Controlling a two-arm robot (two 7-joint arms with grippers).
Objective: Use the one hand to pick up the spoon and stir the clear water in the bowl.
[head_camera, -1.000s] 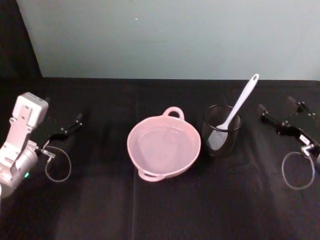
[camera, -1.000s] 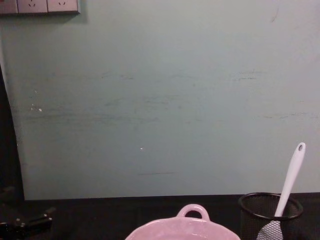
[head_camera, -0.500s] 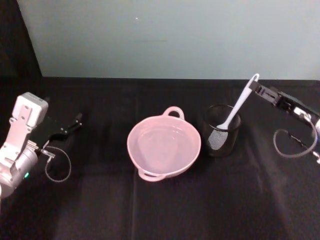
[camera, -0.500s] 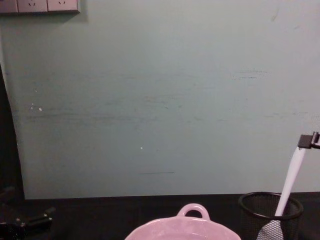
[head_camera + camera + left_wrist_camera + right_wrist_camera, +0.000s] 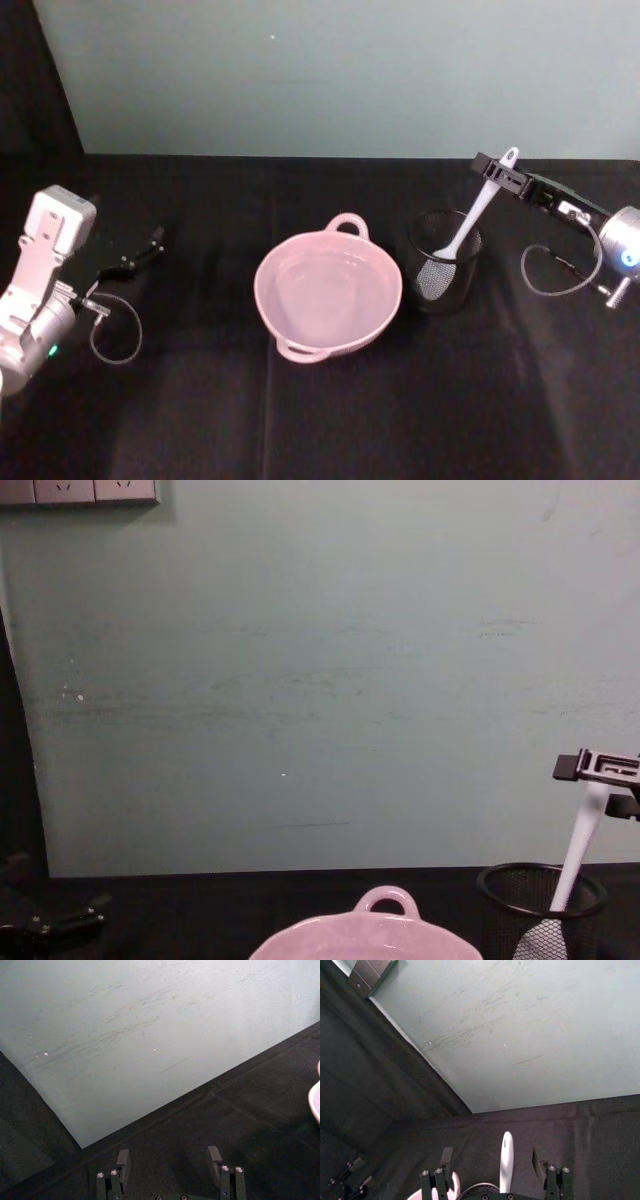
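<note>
The bowl (image 5: pixel 262 285) of water (image 5: pixel 325 295) sits centre. Just right, the spoon (image 5: pixel 478 208) leans in a mesh cup (image 5: pixel 443 270). Farther, the right gripper (image 5: pixel 500 176) straddles its handle, fingers wide. The left gripper (image 5: pixel 140 252) sits parked left, fingers apart.

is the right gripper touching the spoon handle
Apart. The right wrist view shows the spoon with its handle standing between the open jaws of the right gripper, with a clear gap on each side.
</note>
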